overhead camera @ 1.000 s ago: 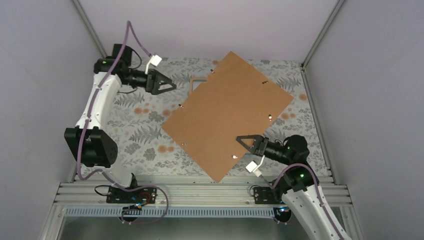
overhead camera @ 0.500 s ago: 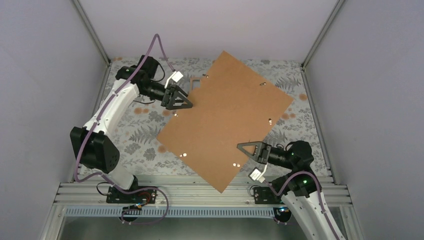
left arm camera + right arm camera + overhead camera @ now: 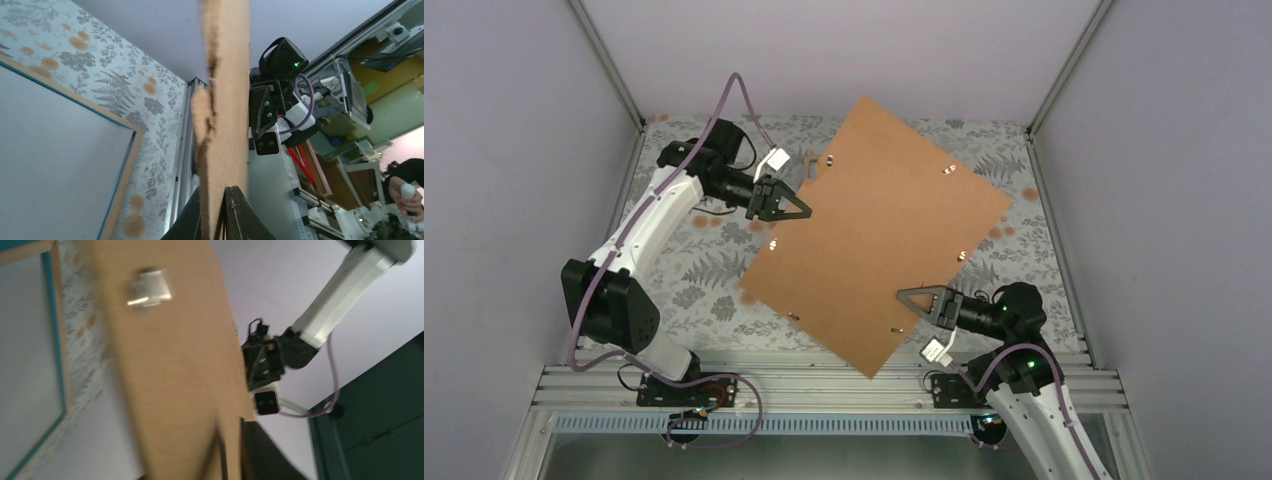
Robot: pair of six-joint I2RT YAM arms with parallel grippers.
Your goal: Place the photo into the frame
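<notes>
Surface: grey floral-print tablecloth point(image 3: 694, 250) between plain grey walls point(image 3: 504, 150).
Board: flat rectangular brown backing board point(image 3: 884, 230), raised off the table, held at its far-left edge.
Left gripper point(image 3: 807, 212): clamped on the board's far-left edge, a finger on each face.
Right gripper point(image 3: 906, 296): opening at the board's near-right edge.
Frame: thin rectangular teal-and-wood picture frame point(image 3: 118, 200), flat on the cloth under the board, pale sheet point(image 3: 50, 165) inside.
Photo: cannot tell whether the pale sheet is it.
</notes>
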